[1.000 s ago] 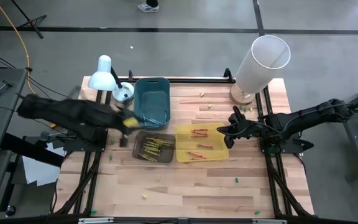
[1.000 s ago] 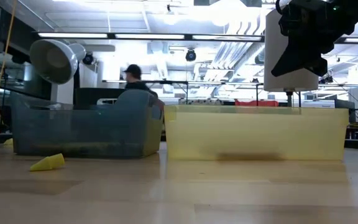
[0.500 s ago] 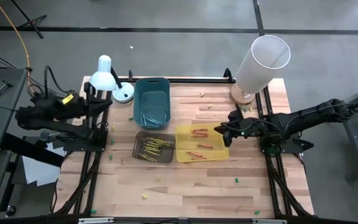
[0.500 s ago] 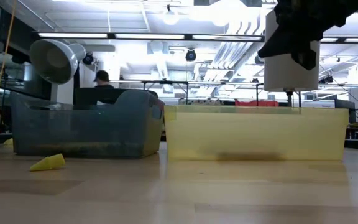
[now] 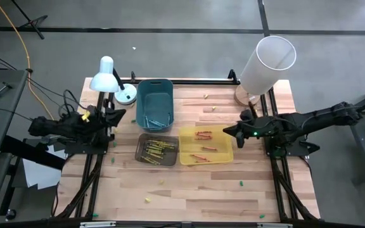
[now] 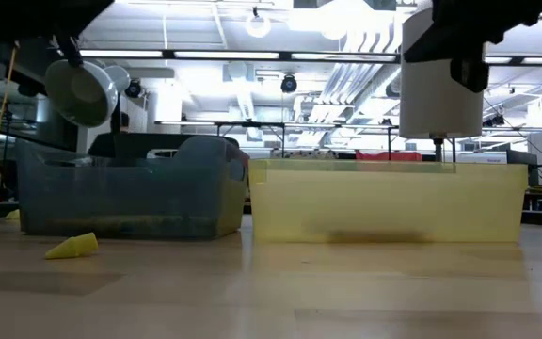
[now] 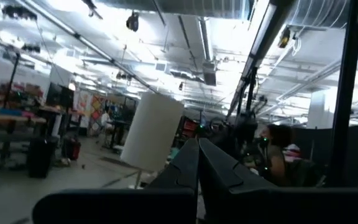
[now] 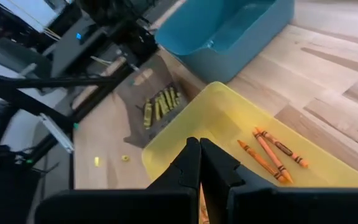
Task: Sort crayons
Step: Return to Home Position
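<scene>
Orange crayons (image 8: pixel 272 152) lie in the yellow bin (image 5: pixel 224 155), yellow crayons (image 5: pixel 156 149) in the grey bin (image 5: pixel 140 144). The blue bin (image 5: pixel 154 95) stands behind them. My right gripper (image 5: pixel 228 132) hangs shut above the yellow bin's right end, slanting down, with nothing in it. Its shut fingers show in its wrist view (image 8: pixel 199 155). My left gripper (image 5: pixel 116 116) is drawn back at the table's left edge, shut and empty. In the left wrist view it points up into the room (image 7: pixel 197 155).
A white desk lamp (image 5: pixel 109 75) stands at the back left, a tall white cylinder (image 5: pixel 268 60) at the back right. Small loose bits lie on the wood: green (image 5: pixel 240 183), yellow (image 5: pixel 147 199), and a yellow wedge (image 6: pixel 71 247). Free room lies along the near edge.
My left arm has swung from beside the blue and grey bins back to the table's left edge, tipping its gripper upward. My right gripper has risen a little over the yellow bin's right end. The crayons and bins lie as before.
</scene>
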You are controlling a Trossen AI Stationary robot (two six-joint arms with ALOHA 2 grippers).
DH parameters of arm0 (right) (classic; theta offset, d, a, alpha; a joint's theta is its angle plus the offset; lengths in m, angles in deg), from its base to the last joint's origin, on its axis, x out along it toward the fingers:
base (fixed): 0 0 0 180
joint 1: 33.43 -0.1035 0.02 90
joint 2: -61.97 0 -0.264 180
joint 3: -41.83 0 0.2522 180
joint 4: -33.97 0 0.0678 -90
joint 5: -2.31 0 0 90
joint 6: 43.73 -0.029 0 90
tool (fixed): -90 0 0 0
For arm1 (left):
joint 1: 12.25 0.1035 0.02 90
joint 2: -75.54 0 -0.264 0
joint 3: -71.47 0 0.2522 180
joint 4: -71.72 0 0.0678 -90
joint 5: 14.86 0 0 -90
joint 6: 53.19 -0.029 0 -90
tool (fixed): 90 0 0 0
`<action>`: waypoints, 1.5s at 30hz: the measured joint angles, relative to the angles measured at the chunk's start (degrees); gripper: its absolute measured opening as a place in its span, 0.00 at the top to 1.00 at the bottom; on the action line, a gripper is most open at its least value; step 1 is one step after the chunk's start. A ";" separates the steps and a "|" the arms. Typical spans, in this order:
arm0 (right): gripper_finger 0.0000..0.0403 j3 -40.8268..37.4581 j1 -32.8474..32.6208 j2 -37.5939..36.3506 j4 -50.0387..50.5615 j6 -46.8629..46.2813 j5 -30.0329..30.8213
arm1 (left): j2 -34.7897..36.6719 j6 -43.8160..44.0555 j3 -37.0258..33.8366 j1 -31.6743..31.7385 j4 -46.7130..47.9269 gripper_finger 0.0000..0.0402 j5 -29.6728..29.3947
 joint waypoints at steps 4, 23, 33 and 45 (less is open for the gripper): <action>1.00 0.00 0.00 -4.56 2.32 0.02 -0.16 | 0.76 4.16 -4.14 0.22 -2.57 1.00 -0.52; 1.00 -0.36 0.00 -18.17 9.19 18.93 -0.14 | 0.65 19.81 -4.09 0.96 7.07 1.00 -4.35; 1.00 -21.44 0.04 -38.79 -14.23 21.57 -1.65 | 0.65 19.89 -4.09 0.96 7.01 1.00 -4.31; 1.00 -33.55 0.09 -44.05 -19.58 25.57 0.06 | 0.56 19.91 -4.09 0.94 8.22 1.00 -4.26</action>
